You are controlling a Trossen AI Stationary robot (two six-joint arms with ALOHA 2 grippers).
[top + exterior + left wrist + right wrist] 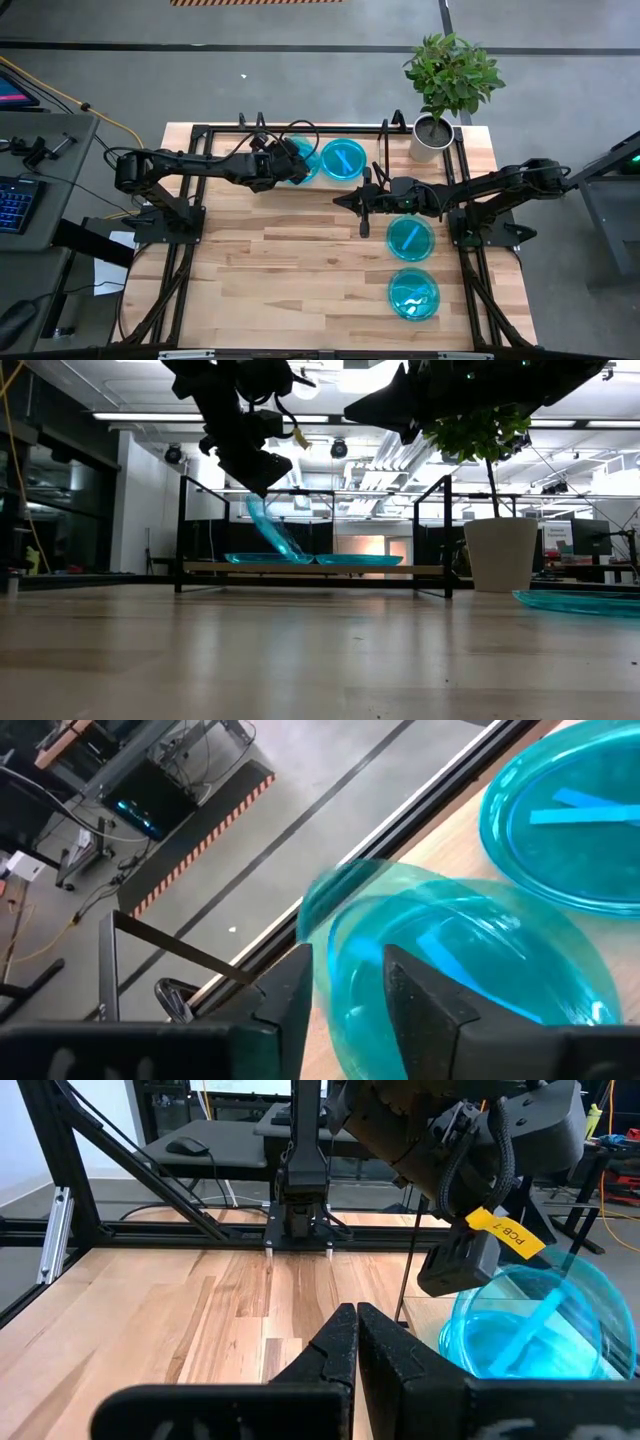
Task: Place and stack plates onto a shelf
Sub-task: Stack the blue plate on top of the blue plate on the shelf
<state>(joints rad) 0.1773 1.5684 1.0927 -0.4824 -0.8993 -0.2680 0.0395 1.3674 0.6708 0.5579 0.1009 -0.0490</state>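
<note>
My left gripper [288, 160] is over the left half of the shelf [420, 569] at the table's far side, letting go of a cyan plate [270, 525] that stands tilted. Under that plate another plate [245, 558] lies flat on the shelf. A third plate [343, 158] lies on the shelf's right half. Two more plates [410, 238] [413, 293] lie flat on the table at the right. My right gripper [345, 200] hangs shut and empty above the table's middle, near the shelf. My left gripper is releasing the tilted plate's upper rim [345, 935] from between its two fingers [290, 990], one on each face. The fingers come slanting down from the table's left. The plate leans steeply, with its lower edge [300, 556] on the plate that lies on the shelf.
A potted plant [432, 135] in a white pot stands at the table's far right corner, beside the shelf's right wire frame [447, 535]. The near and left parts of the wooden tabletop [260, 270] are bare.
</note>
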